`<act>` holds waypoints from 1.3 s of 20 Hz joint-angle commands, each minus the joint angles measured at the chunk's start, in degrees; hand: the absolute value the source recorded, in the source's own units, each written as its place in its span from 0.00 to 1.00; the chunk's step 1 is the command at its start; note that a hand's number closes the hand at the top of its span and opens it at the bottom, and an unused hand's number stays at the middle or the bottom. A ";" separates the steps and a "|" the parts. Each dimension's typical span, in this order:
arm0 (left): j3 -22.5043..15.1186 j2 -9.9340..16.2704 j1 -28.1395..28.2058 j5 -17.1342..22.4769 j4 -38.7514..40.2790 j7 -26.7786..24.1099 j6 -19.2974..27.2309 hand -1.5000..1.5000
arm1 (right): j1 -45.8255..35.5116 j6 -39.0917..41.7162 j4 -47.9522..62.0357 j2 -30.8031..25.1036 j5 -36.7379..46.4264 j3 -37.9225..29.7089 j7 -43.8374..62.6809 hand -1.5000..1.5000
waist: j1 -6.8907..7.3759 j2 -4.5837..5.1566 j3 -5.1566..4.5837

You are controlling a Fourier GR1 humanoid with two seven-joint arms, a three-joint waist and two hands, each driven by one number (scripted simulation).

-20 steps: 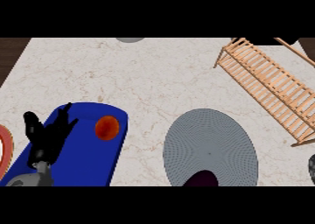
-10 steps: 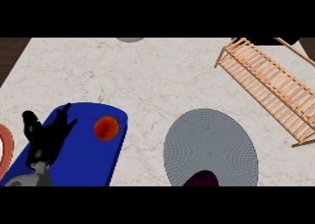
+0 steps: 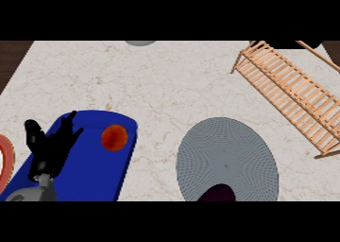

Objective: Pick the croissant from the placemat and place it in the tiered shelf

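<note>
One hand is visible: the left hand (image 3: 48, 146), black, rising from the lower edge over a blue placemat (image 3: 96, 165), fingers straight and spread, pointing up and away, holding nothing. Just right of the fingertips, apart from them, an orange-red oval object (image 3: 115, 137) lies on the mat, long axis running roughly away from the robot. Farther right lies a grey round mat (image 3: 227, 158); beyond it, well apart, stands the wooden tiered shelf (image 3: 295, 94).
</note>
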 commanded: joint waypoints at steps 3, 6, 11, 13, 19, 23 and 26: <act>-0.54 -0.64 0.32 -0.52 1.24 0.46 0.02 0.50 | -0.68 -7.76 -4.49 -0.75 -1.46 -3.62 3.64 0.00 | -0.44 0.04 -0.17; 0.06 -0.25 0.69 0.41 1.55 -0.68 -1.34 0.50 | 1.39 -14.65 -4.57 0.19 -2.19 -5.28 3.46 0.00 | -0.19 0.18 -0.17; -0.53 -0.54 0.85 -0.80 2.72 -1.01 -0.87 0.50 | -0.26 -23.07 -5.63 2.61 -5.91 -7.83 2.17 0.00 | 0.22 0.35 -0.16; 1.62 1.87 -1.06 0.95 2.27 1.04 -2.17 0.50 | -2.85 -22.72 -6.42 0.84 -6.47 -8.39 3.12 0.00 | 0.07 0.24 -0.17; 0.31 -0.64 -1.61 -0.62 3.86 0.19 -0.03 0.50 | -1.79 -31.83 -11.98 2.05 -4.97 -9.22 4.68 0.00 | -0.25 0.23 -0.20; 1.34 0.97 2.41 1.19 -1.68 1.62 -1.55 0.50 | 4.25 -29.43 -18.17 -1.69 -2.07 -10.81 6.17 0.00 | -0.55 -0.13 -0.16; 0.86 -0.08 2.77 0.50 -0.70 1.71 -0.46 0.50 | 3.07 -25.30 -23.46 -4.99 1.49 -12.52 10.66 0.00 | -1.06 -0.27 -0.20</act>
